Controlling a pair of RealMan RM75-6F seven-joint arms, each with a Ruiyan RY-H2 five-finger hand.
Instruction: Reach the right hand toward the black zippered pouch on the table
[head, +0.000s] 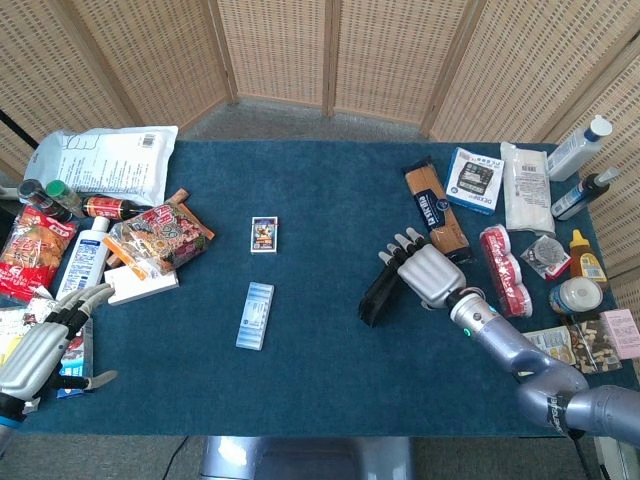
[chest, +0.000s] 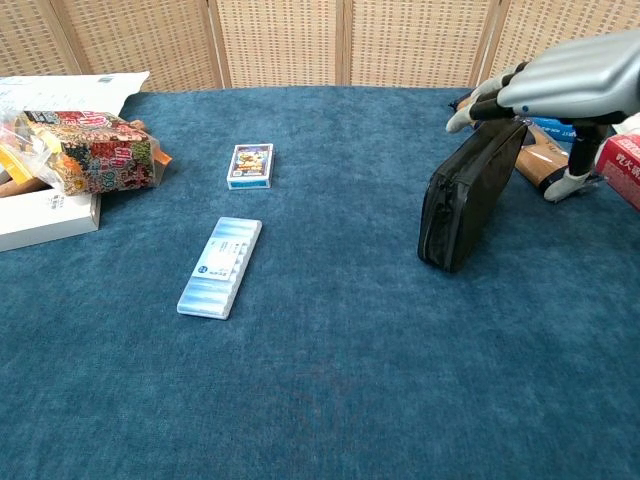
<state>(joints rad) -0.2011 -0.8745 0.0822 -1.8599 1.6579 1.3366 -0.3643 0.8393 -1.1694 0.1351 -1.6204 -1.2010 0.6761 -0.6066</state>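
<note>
The black zippered pouch (head: 378, 291) (chest: 465, 199) stands on its long edge right of the table's middle. My right hand (head: 425, 272) (chest: 560, 88) hovers just above its far end, palm down, fingers spread and holding nothing; whether it touches the pouch I cannot tell. At the table's near left corner my left hand (head: 45, 340) lies with fingers apart and empty, seen only in the head view.
A spaghetti pack (head: 436, 214), a white-blue box (head: 472, 181), red cans (head: 503, 268) and bottles (head: 578, 148) crowd the right side. A card deck (head: 264, 235) and a pale blue strip box (head: 255, 315) lie mid-table. Snack bags (head: 158, 235) fill the left edge.
</note>
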